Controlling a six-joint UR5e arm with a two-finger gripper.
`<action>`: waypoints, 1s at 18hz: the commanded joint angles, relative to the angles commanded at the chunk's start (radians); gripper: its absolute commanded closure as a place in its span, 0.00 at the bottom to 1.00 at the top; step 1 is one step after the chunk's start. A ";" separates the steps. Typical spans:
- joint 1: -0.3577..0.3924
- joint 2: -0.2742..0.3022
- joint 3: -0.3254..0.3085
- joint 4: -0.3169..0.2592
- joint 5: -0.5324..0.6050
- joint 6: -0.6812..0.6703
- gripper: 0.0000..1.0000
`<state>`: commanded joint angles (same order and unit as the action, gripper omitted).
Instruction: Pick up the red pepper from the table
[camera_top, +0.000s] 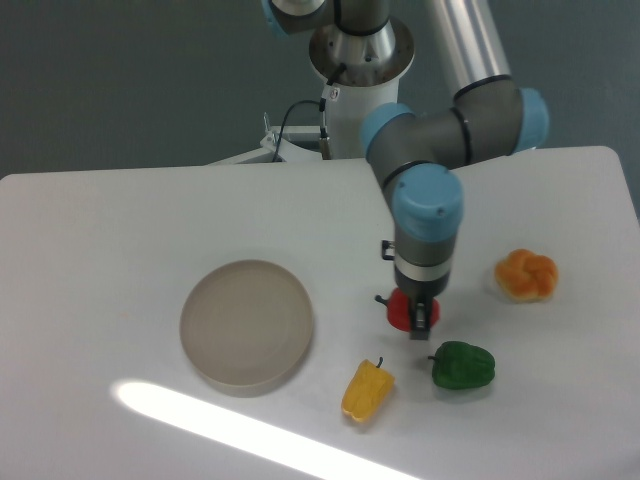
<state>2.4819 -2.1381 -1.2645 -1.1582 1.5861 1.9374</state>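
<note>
We find the pincer (420, 318) pointing straight down, its dark fingers clamped on the red pepper (401, 311). The pepper shows as a small glossy red round form at the fingertips, mostly masked by the near finger, with a short dark stem poking out to the left. Whether it touches the desk (120, 220) or hangs just clear of it, we cannot tell from this angle.

Above the pincer rises the wrist — a grey cylinder with a pale blue rounded cap (427, 200) — and behind it a second grey joint with blue ends, then a polished metal tube running up out of view. The base column stands at the back edge of the desk, with a black cable (290, 118) looping beside it.

The desk is a flat white matte slab with rounded corners. A bright streak of light lies across its near left part.

Just in front and to the right of the red pepper sits a green pepper (463, 365), lumpy and glossy, near the fingertips but apart from them. To its left lies a yellow pepper (367, 390), elongated, with a thin dark stem pointing upward. Further right — well apart — rests an orange lobed fruit-like piece (526, 274). On the left sits a round shallow dish (247, 324), dull beige, low-rimmed.
</note>
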 joint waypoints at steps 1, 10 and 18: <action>0.018 -0.023 0.046 -0.005 -0.002 0.000 0.45; 0.038 -0.138 0.238 -0.012 -0.041 -0.176 0.48; 0.034 -0.161 0.274 -0.006 -0.063 -0.222 0.48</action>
<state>2.5157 -2.2994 -0.9910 -1.1643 1.5232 1.7150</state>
